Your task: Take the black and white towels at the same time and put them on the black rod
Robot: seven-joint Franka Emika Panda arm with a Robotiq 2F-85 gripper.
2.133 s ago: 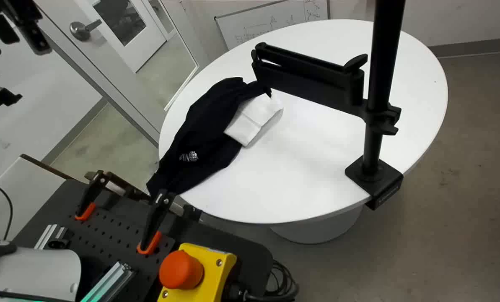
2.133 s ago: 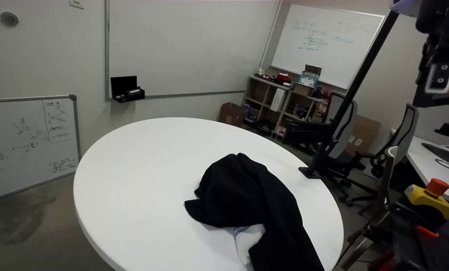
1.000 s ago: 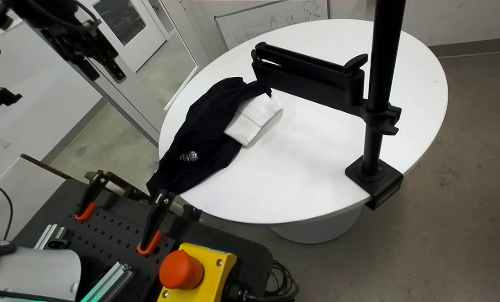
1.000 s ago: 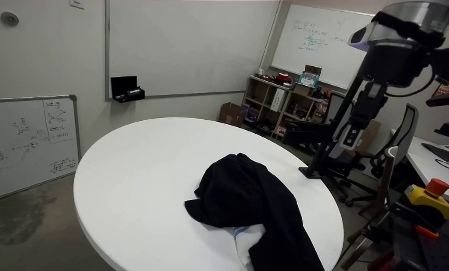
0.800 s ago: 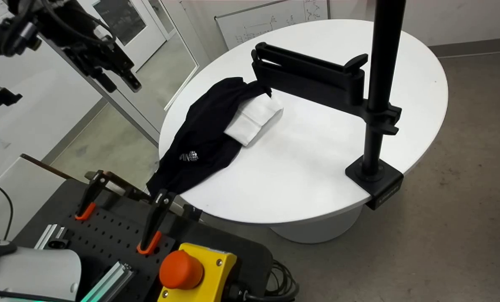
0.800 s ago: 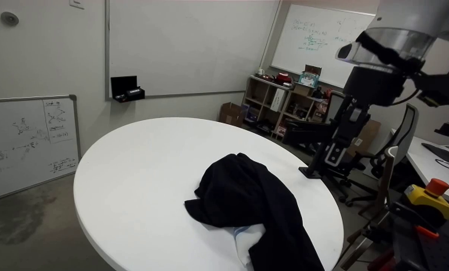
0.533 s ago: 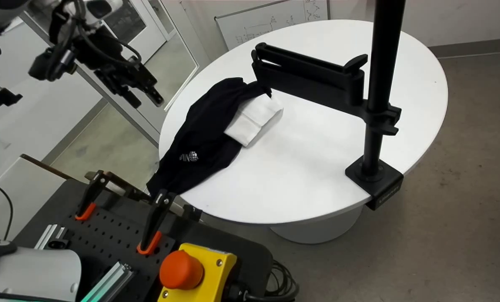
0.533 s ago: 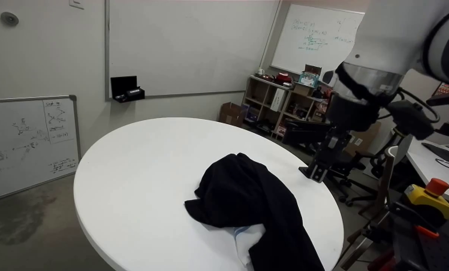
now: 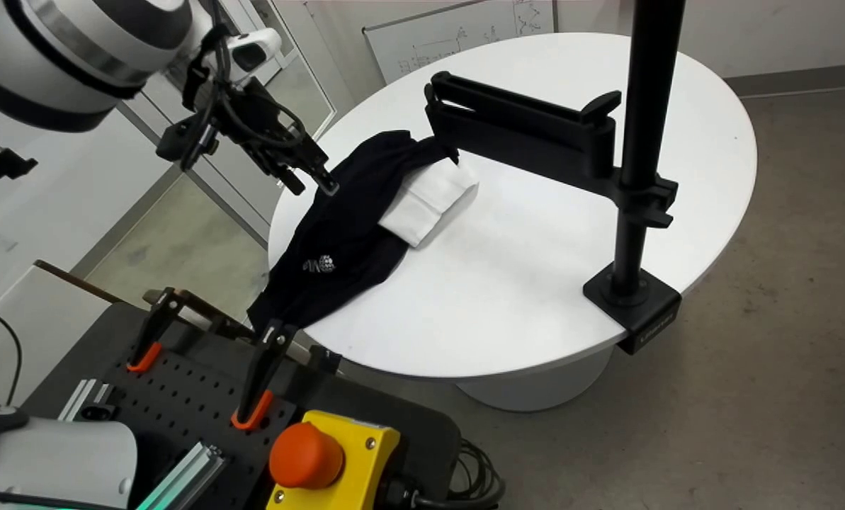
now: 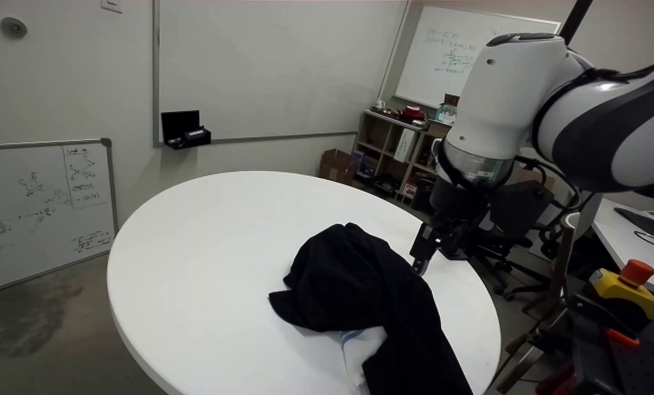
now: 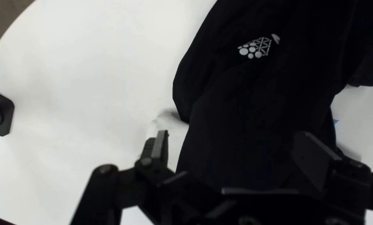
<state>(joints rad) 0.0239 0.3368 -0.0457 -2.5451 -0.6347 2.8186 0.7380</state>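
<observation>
- Black towel [image 9: 351, 212]: limp, rumpled, white-marked; left of centre in an exterior view, on desk [image 9: 507, 304].
- White towel [image 10: 364, 348]: creased, blue-striped, partly underneath.
- Black rod [image 9: 521, 134]: matte, upper right.
- Hand [image 11: 236, 148]: spread wide, holding nothing.

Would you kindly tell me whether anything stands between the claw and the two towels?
Nothing visible stands between the claw and the black towel. The black towel itself, though, lies over part of the white towel, whose uncovered part shows in both exterior views.
</observation>
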